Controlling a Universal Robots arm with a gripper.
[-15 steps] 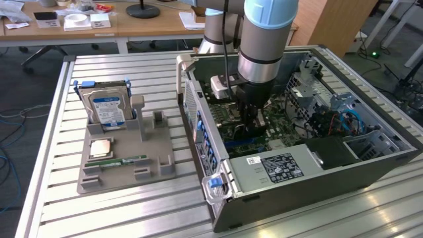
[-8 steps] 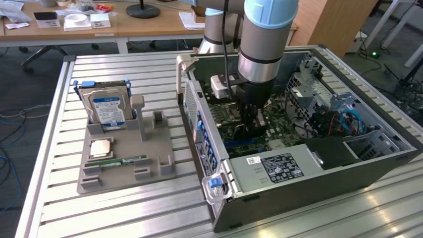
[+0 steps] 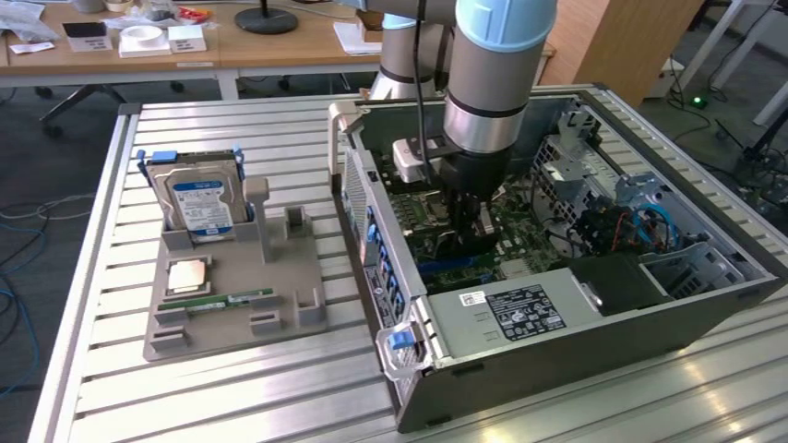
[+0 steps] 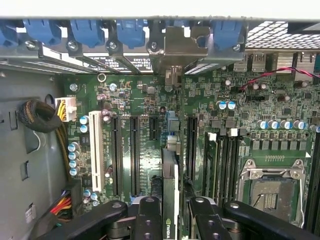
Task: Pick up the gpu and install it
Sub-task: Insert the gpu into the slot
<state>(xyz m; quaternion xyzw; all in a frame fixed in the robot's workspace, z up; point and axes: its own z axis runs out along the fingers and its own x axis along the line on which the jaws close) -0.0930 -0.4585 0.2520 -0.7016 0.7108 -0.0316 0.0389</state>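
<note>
The gripper point(image 4: 175, 216) pinched the gpu point(image 4: 170, 170) edge-on, seemingly seated in a motherboard point(image 4: 150, 95) slot, inside the computer case point(image 3: 615, 343) at the exterior view's centre.

Robot lab in office-like room. Big robot arm point(image 3: 495, 83) stands over metal table point(image 3: 246, 397) made of long slats. On table: open computer point(image 3: 615, 360), green board point(image 4: 150, 95) and wires point(image 4: 37, 117) inside. Beside it, gray holder point(image 3: 234, 323) with computer parts, one of them hard drive point(image 3: 201, 205). Behind table: wood desks point(image 3: 148, 57) with papers point(image 3: 28, 37) and small boxes point(image 3: 146, 39), chair wheels point(image 3: 77, 100) under them. Loose cables point(image 3: 28, 214) lie on gray floor point(image 3: 25, 305) at exterior view's left.
</note>
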